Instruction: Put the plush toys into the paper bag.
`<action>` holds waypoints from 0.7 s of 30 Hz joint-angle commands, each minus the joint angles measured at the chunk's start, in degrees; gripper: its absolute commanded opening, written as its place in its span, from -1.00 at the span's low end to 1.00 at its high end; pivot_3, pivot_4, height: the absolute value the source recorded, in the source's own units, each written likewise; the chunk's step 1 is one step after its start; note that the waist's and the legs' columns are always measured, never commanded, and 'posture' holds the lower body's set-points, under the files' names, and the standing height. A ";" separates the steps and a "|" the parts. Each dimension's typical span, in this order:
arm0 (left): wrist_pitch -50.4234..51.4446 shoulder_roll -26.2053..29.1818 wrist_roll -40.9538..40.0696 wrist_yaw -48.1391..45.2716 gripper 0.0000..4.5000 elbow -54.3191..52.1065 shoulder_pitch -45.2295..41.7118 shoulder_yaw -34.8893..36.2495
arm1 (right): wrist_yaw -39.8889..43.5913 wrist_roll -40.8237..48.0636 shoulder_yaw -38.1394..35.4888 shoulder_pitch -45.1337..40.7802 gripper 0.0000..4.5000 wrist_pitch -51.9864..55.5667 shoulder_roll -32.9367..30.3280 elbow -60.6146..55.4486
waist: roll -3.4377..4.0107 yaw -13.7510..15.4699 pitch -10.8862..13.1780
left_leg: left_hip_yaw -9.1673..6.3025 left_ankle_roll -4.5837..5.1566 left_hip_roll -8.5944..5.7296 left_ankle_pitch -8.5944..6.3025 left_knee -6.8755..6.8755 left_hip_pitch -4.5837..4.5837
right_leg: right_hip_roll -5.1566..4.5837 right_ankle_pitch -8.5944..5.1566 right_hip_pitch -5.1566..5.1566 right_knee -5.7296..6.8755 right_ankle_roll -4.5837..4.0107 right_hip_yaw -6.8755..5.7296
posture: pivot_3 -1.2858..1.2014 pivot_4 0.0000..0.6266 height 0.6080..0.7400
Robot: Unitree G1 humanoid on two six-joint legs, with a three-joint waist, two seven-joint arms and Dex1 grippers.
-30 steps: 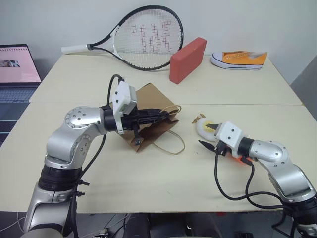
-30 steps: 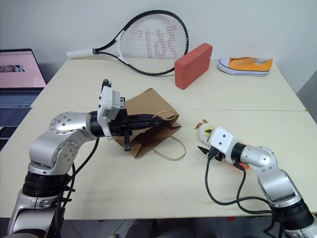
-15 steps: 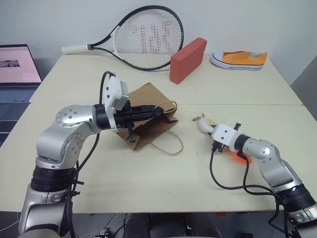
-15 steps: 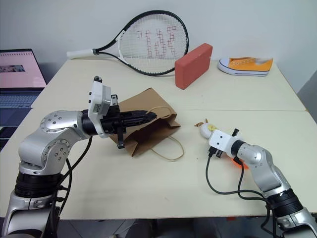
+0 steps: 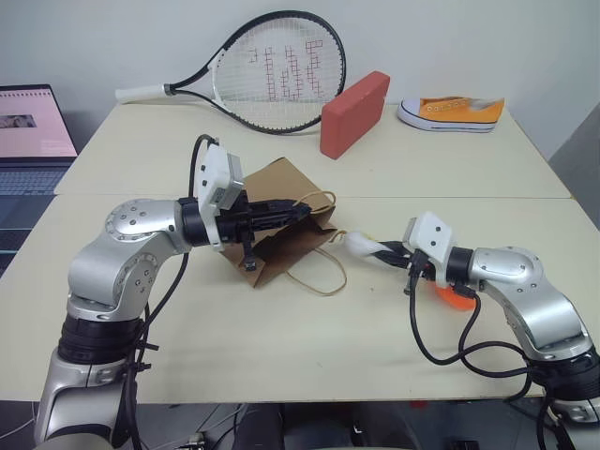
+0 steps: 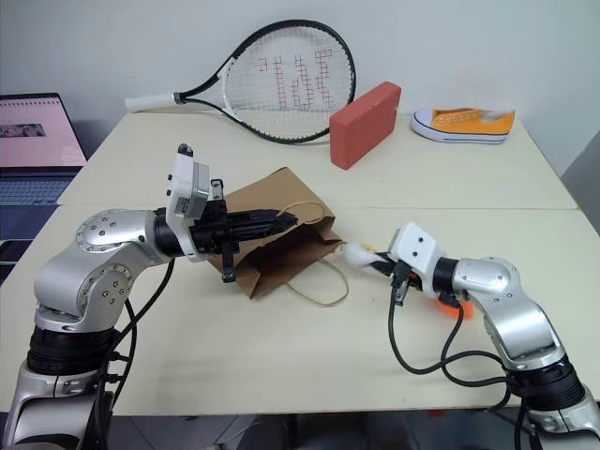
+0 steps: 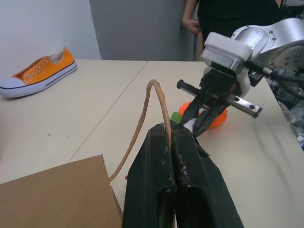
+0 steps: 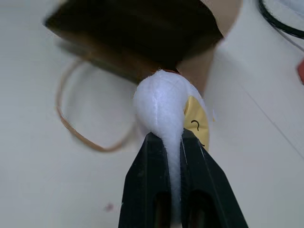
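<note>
Both head views look down over the table (image 5: 281, 356); each wrist view sits close behind its fingers, sharing the paper bag (image 5: 281, 211).

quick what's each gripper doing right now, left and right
Left gripper: shut on the paper bag's handle, holding the paper bag up.
Right gripper: shut on the fried egg plush, at the bag's mouth.

Paper bag (image 5: 281, 220): matt brown kraft, twisted-cord handles. Egg toy (image 8: 166, 107): soft white plush. Worktop (image 5: 281, 347): smooth, matt cream.
</note>
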 commanded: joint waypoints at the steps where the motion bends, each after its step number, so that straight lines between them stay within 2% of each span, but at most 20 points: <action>1: -0.17 0.12 -1.17 -0.43 -1.00 -0.66 -1.58 0.91 | -3.13 1.61 1.93 -2.86 -0.98 4.07 4.03 -1.75 | 0.00 -0.02 0.00 | 0.00 0.00 0.01 0.00 0.00 0.00 | 0.01 0.00 0.00 0.00 0.00 0.00 | 0.03 -0.52 1.00; 11: 0.95 0.38 -2.61 -0.59 -1.00 -1.39 -2.42 0.92 | -13.21 -5.77 9.48 -8.06 -0.98 -0.87 17.69 10.43 | 0.00 0.01 0.00 | -0.05 0.00 0.08 0.00 -0.03 -0.06 | 0.14 0.05 -0.05 0.01 0.05 0.00 | 0.03 -0.52 1.00; 15: 1.62 0.66 -3.02 -0.89 -1.00 -2.29 -1.95 0.65 | -17.48 -6.20 8.58 -10.29 -0.98 -1.97 24.13 15.15 | 0.01 -0.12 0.01 | -0.05 0.00 0.09 0.00 -0.02 -0.05 | 0.16 0.06 -0.06 0.02 0.04 0.01 | 0.03 -0.52 1.00; 21: 2.10 0.55 -3.30 -1.01 -1.00 -2.85 -1.64 0.50 | -21.01 -7.02 7.47 -12.14 -0.98 -3.41 29.41 20.58 | 0.02 -0.26 0.01 | -0.07 -0.01 0.21 0.00 -0.06 -0.02 | 0.29 0.08 -0.07 0.04 0.00 0.01 | 0.03 -0.52 1.00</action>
